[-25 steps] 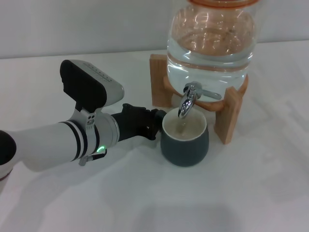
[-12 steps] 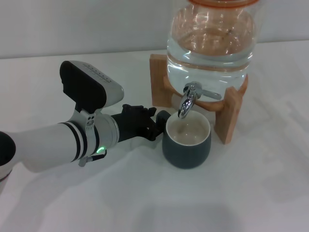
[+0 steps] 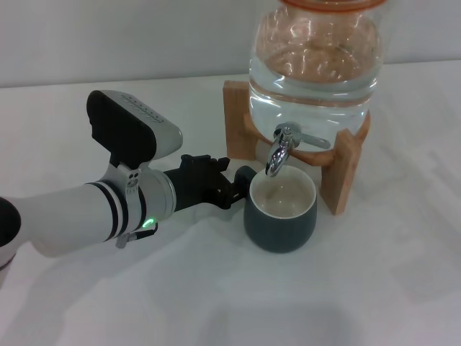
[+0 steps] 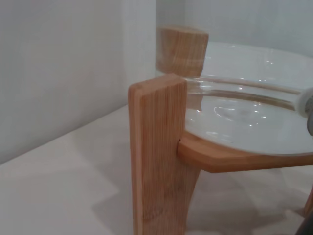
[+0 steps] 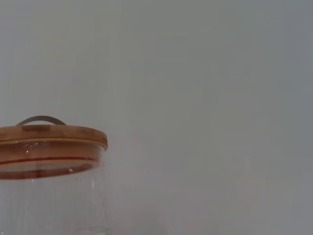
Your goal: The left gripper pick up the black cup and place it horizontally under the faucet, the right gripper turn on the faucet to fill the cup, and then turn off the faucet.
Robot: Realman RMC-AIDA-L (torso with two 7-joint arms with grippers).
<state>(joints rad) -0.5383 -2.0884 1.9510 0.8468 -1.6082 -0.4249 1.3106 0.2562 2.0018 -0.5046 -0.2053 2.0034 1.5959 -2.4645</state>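
The black cup (image 3: pixel 279 216) stands upright on the white table, its cream inside showing, right under the spout of the chrome faucet (image 3: pixel 281 150). The faucet's thin lever (image 3: pixel 313 140) points to the right. My left gripper (image 3: pixel 225 184) reaches in from the left and is letting go of the cup's small handle (image 3: pixel 243 173). Its white ringed arm (image 3: pixel 94 213) shows a green light. The right gripper is out of view. The left wrist view shows neither the cup nor the fingers.
The clear water jar (image 3: pixel 313 58) sits on a wooden stand (image 3: pixel 338 173) behind the cup. The left wrist view shows a stand leg (image 4: pixel 156 156) close up, the right wrist view the jar's wooden lid (image 5: pixel 49 134). The white table (image 3: pixel 324 303) spreads in front.
The left gripper has shifted the cup a little to the right, so its mouth sits less squarely under the spout. The faucet lever has not moved.
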